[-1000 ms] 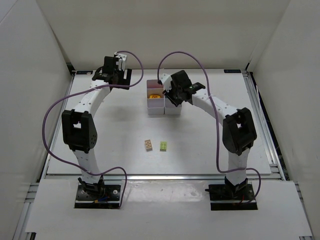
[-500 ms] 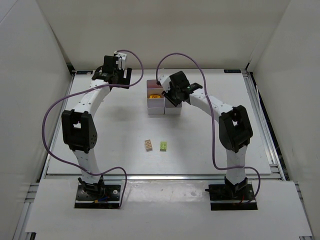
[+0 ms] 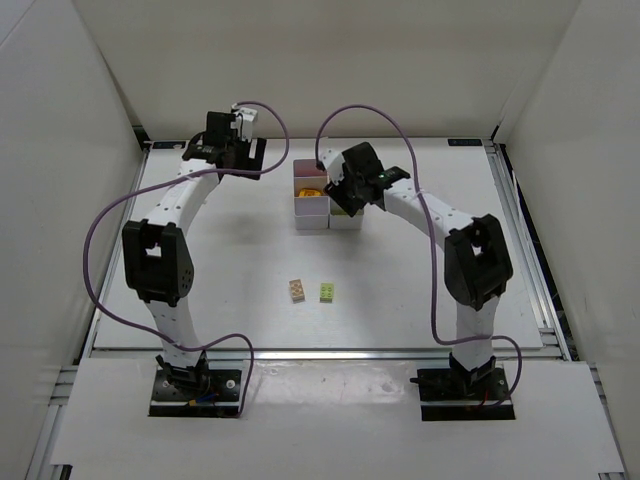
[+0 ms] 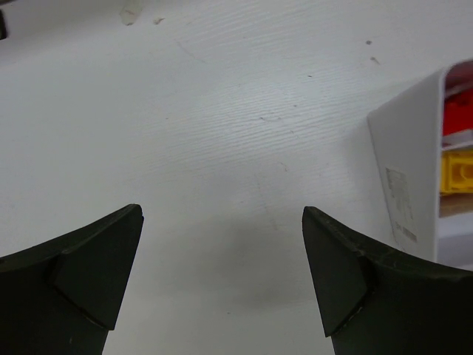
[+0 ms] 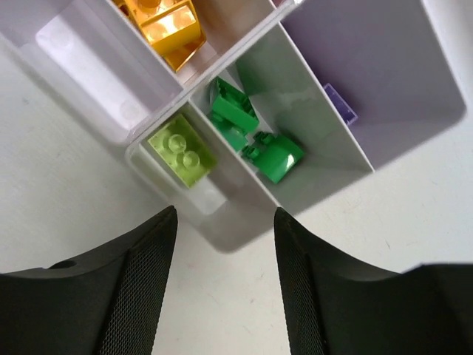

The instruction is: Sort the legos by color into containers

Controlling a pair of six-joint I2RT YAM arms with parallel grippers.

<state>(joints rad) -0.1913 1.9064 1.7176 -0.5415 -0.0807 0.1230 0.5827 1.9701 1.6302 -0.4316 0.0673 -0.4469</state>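
Note:
The containers [image 3: 311,221] stand in a joined block at the table's far middle. My right gripper [image 3: 343,197] hovers over their right side, open and empty. In the right wrist view its open gripper [image 5: 225,222] frames the block's corner [image 5: 238,225]. One bin holds a lime brick [image 5: 182,150], another two green bricks [image 5: 275,157], another a purple brick [image 5: 340,104], another a yellow-orange brick [image 5: 167,23]. Two loose legos lie nearer me: an orange one [image 3: 297,290] and a lime one [image 3: 327,292]. My left gripper [image 3: 229,152] is open and empty over bare table, left of the bins.
In the left wrist view the open gripper [image 4: 222,222] looks down on white table, with the bin block's wall [image 4: 403,170] at the right edge showing a red brick [image 4: 458,118] and a yellow brick [image 4: 458,171]. White walls enclose the table on three sides.
The right arm swayed slightly left and back, its gripper staying over the bins. The left arm and the two loose bricks have not moved.

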